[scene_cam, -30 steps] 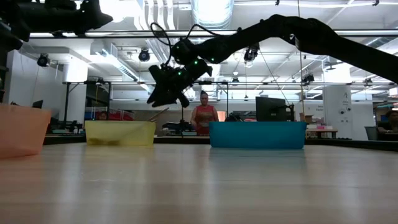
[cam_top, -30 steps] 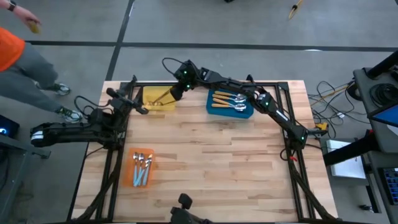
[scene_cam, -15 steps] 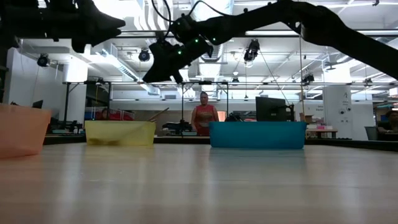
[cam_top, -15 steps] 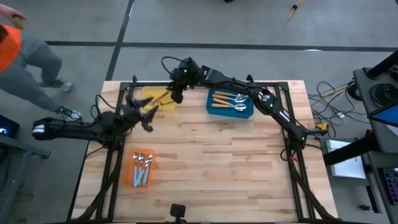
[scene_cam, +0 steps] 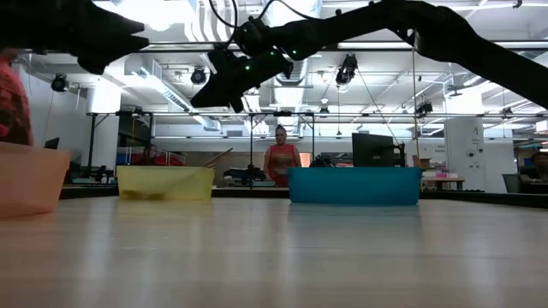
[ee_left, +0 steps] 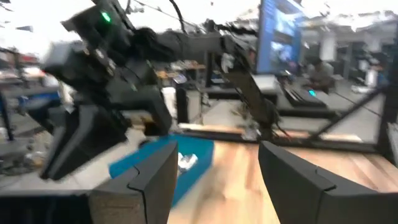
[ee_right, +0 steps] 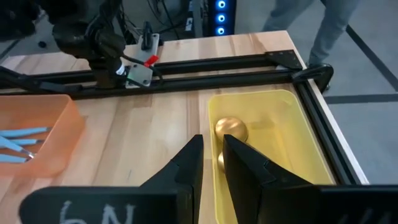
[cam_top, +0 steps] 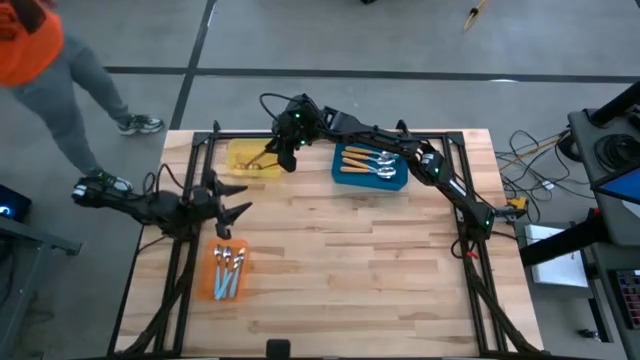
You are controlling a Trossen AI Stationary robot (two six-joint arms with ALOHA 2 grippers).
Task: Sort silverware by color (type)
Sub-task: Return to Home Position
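Along the table's far edge sit two trays. The yellow tray holds the gold spoons. In the right wrist view one round gold bowl lies on its floor, and in the low view a thin gold handle leans up over its rim. Just right of it, the blue tray holds the orange-handled spoons, silver bowls to the right, laid roughly side by side. Near the left front, well apart from both, the orange tray holds the blue-handled spoons, silver bowls toward the far side.

No spoon lies on the bare wood.

The right gripper hangs over the yellow tray's right end, raised above it, its fingers a narrow gap apart and gripping nothing. Its arm reaches in from the right, passing over the blue tray's far right corner.

The left gripper hovers above the table between the yellow and orange trays, fingers spread wide and empty.

A black rail frame borders the table. One person in an orange top walks on the floor at far left; another person stands in the room beyond.
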